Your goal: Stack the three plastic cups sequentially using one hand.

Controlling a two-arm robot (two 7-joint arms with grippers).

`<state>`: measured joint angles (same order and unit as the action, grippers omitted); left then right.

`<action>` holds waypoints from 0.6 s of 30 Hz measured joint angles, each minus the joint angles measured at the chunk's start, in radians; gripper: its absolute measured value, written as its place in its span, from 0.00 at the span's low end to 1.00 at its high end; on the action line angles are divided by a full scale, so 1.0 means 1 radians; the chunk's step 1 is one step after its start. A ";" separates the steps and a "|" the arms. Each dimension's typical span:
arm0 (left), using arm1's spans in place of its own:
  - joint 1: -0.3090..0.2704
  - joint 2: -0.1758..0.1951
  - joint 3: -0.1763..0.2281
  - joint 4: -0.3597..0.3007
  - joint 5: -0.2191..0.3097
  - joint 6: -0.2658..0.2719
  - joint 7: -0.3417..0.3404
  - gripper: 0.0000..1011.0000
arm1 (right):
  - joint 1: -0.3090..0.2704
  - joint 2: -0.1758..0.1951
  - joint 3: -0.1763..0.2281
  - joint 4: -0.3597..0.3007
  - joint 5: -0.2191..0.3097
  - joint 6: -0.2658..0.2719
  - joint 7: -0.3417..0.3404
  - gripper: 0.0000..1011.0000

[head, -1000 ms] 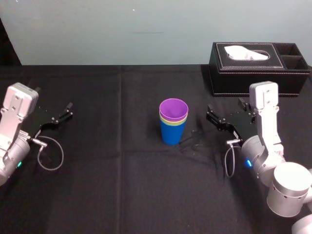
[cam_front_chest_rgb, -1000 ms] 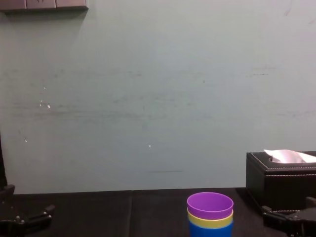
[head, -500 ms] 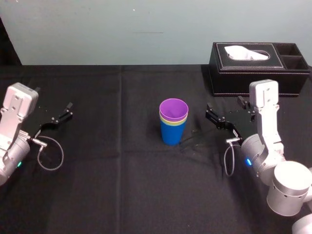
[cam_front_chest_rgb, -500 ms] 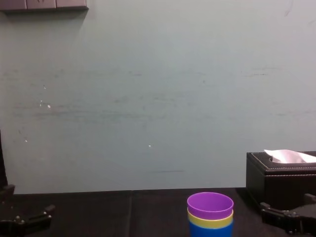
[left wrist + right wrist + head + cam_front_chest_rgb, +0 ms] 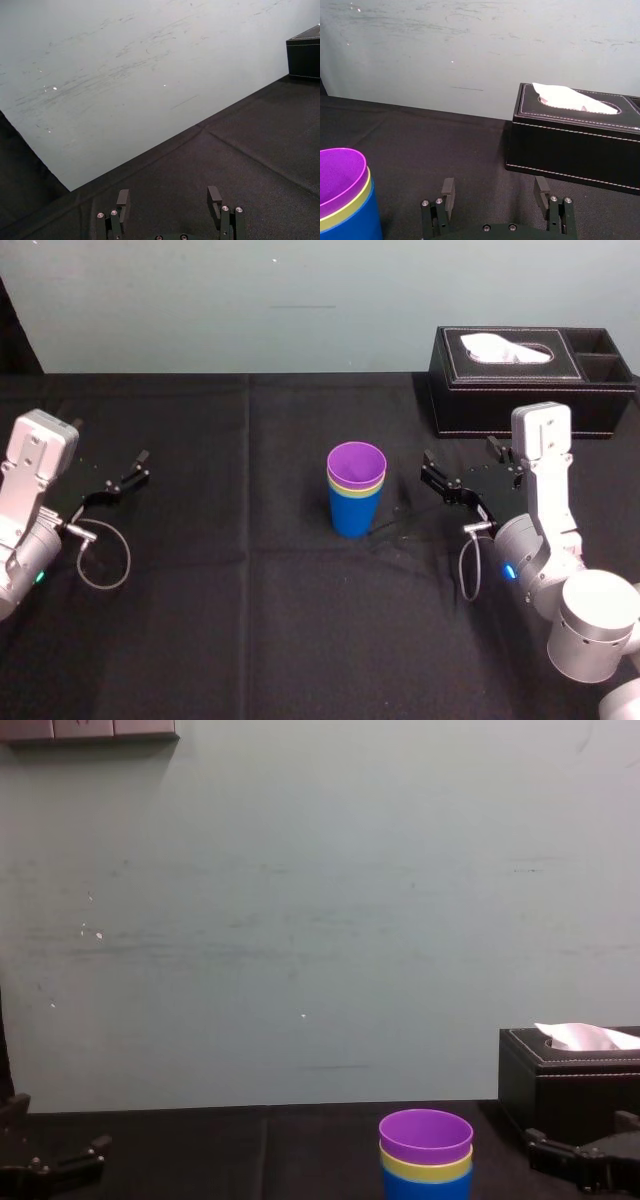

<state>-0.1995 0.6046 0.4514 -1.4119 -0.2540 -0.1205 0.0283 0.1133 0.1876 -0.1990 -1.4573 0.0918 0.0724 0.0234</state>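
While right pincer (image 5: 494,186) and left pincer (image 5: 168,195) gape empty — cups (image 5: 355,495) nested upright, mouths up.

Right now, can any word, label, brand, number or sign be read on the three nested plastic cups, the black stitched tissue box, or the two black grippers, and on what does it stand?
No readable text anywhere.
Purple plastic cup, yellow-green plastic cup and blue plastic cup, nested: plain, no print.
Black stitched tissue box: no label on its visible faces.
Left gripper and right gripper, both open: no legible markings.
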 joint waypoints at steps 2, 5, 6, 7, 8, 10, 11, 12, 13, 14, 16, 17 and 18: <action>0.000 0.000 0.000 0.000 0.000 0.000 0.000 1.00 | 0.000 0.000 0.000 0.000 0.000 0.000 0.000 0.99; 0.000 0.000 0.000 0.000 0.000 0.000 0.000 1.00 | 0.000 0.000 0.000 0.000 0.001 0.000 0.000 0.99; 0.000 0.000 0.000 0.000 0.000 0.000 0.000 1.00 | 0.000 0.001 0.000 -0.001 0.001 0.000 0.000 0.99; 0.000 0.000 0.000 0.000 0.000 0.000 0.000 1.00 | 0.000 0.000 0.000 -0.001 0.001 0.000 0.000 0.99; 0.000 0.000 0.000 0.000 0.000 0.000 0.000 1.00 | 0.000 0.001 0.000 -0.001 0.001 0.000 0.001 0.99; 0.000 0.000 0.000 0.000 0.000 0.000 0.000 1.00 | 0.000 0.001 0.000 -0.001 0.001 0.000 0.001 0.99; 0.000 0.000 0.000 0.000 0.000 0.000 0.000 1.00 | 0.000 0.000 0.000 -0.001 0.001 0.000 0.001 0.99; 0.000 0.000 0.000 0.000 0.000 0.000 0.000 1.00 | 0.000 0.001 0.000 -0.001 0.001 0.000 0.001 0.99; 0.000 0.000 0.000 0.000 0.000 0.000 0.000 1.00 | 0.000 0.001 0.000 -0.001 0.001 0.000 0.001 0.99; 0.000 0.000 0.000 0.000 0.000 0.000 0.000 1.00 | 0.000 0.001 0.000 -0.001 0.001 0.000 0.001 0.99; 0.000 0.000 0.000 0.000 0.000 0.000 0.000 1.00 | 0.000 0.000 0.000 -0.001 0.001 0.000 0.001 0.99; 0.000 0.000 0.000 0.000 0.000 0.000 0.000 1.00 | 0.000 0.001 0.000 -0.001 0.001 0.000 0.001 0.99; 0.000 0.000 0.000 0.000 0.000 0.000 0.000 1.00 | 0.000 0.001 0.000 -0.001 0.001 0.000 0.001 0.99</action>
<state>-0.1995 0.6047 0.4514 -1.4120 -0.2540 -0.1205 0.0283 0.1133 0.1881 -0.1990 -1.4584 0.0926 0.0723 0.0244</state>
